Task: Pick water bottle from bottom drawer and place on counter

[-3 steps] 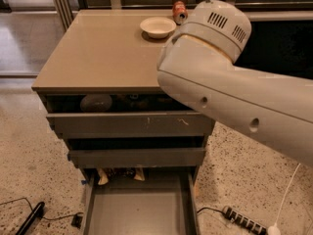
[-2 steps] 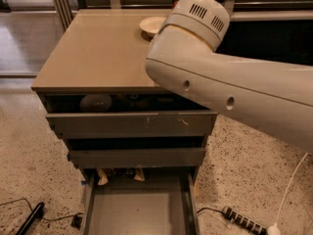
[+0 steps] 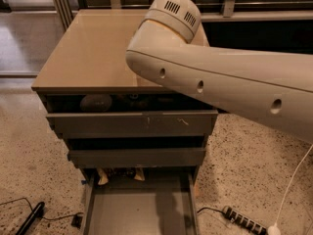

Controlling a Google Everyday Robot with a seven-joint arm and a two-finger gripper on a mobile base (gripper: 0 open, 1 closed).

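Bottom drawer (image 3: 142, 212) pulled open at 6 o'clock, small items (image 3: 120, 174) seen at back. Counter (image 3: 93, 53) crossed by arm (image 3: 220, 82) from 3 o'clock. Gripper out of view, grip state cannot be told.

The pincer cannot be seen, and its place cannot be told. The arm (image 3: 220, 82) is cut off at 3 o'clock, and the bench (image 3: 93, 53) is covered by it toward 2 o'clock. The bottom drawer (image 3: 142, 209) is cut off at 6 o'clock. The small things (image 3: 120, 174) at its 12 o'clock end are too shadowed to be named.
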